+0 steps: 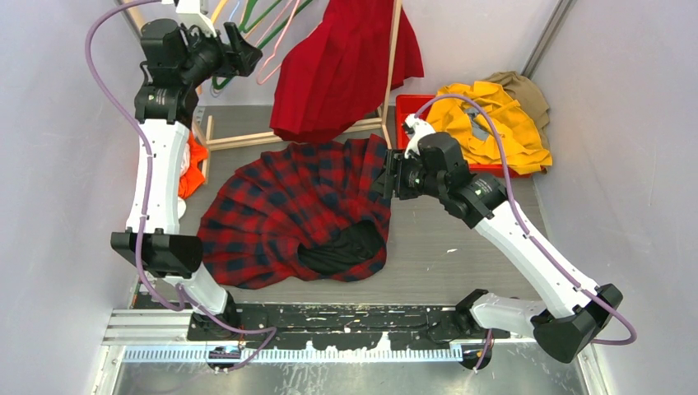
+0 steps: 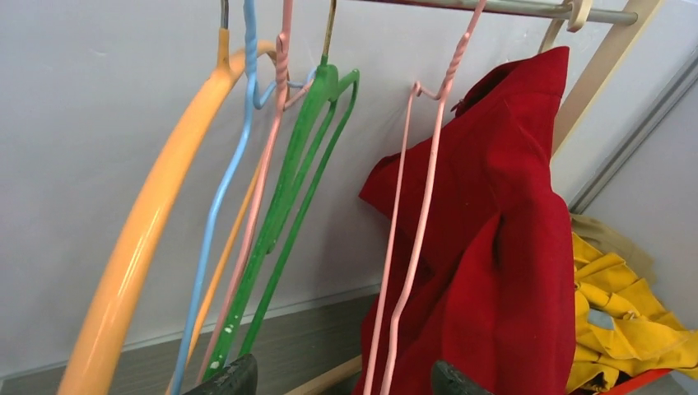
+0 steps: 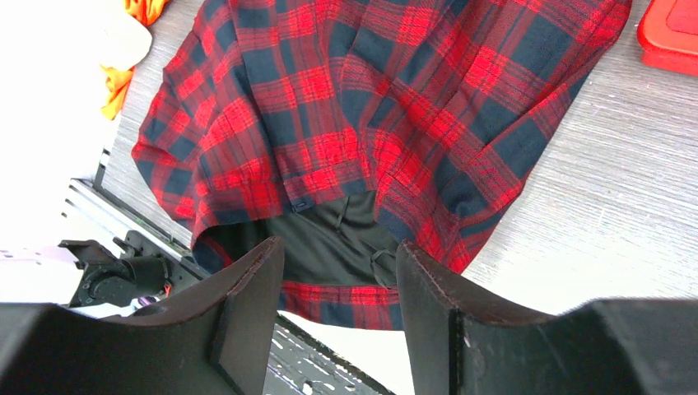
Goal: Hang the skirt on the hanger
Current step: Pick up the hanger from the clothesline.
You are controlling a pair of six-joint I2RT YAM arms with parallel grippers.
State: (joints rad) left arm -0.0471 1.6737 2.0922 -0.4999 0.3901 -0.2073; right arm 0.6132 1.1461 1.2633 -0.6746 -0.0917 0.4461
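Table (image 1: pixel 461 239): plaid garment (image 1: pixel 288 197), red bin (image 1: pixel 407 107), maybe orange cloth (image 1: pixel 195 169)

Bright, even, diffuse light with soft shadows on the worktop (image 1: pixel 461 239); top view sharp, right wrist view blown out white at its left edge, near orange hanger (image 2: pixel 136 255) out of focus.

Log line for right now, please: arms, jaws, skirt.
left gripper: raised at rack, jaws open, empty | right gripper: over plaid garment on table, jaws open, empty | red skirt: hanging at rack
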